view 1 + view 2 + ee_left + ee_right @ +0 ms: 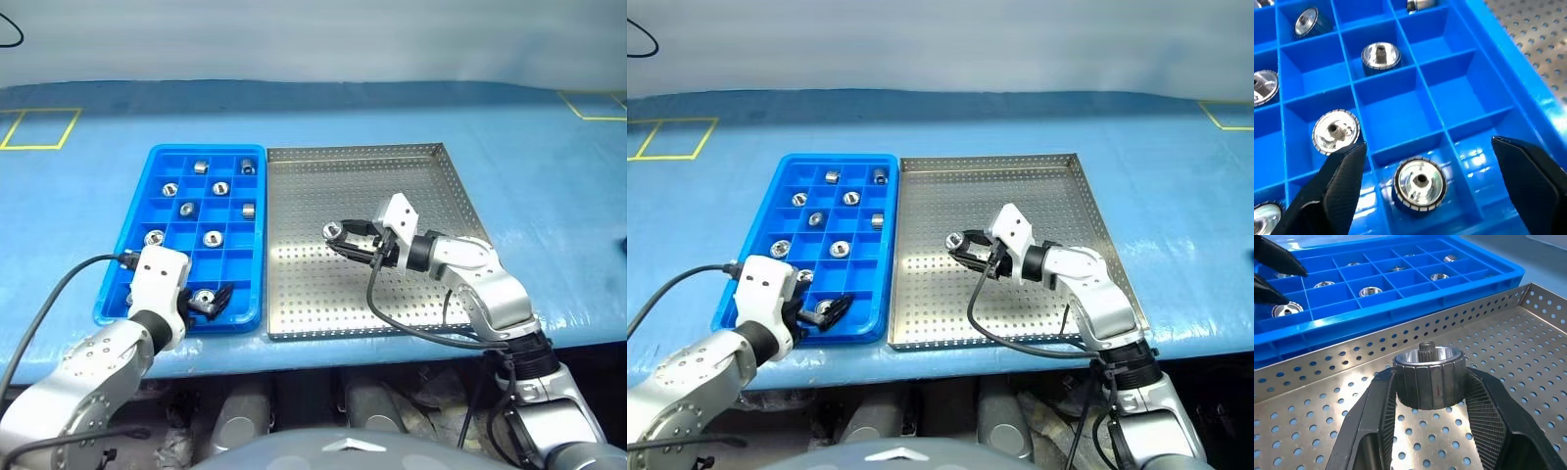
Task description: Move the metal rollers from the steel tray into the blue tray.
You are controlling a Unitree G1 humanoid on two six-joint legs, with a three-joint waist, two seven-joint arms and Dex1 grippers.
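Right hand (1430, 396) clamps a ribbed silver metal roller (1430, 377) above the perforated grey steel tray (392, 196). Left hand (1425, 196) gapes wide over a roller (1420, 183) lying in the gridded blue plastic tray (152, 186). Next, you carry yours to an empty cell.

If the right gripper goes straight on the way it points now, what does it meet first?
Probably the steel tray's side wall next to the blue tray. The right gripper, shut on a roller, points left across the bare floor; its height is unclear, so it might pass over.
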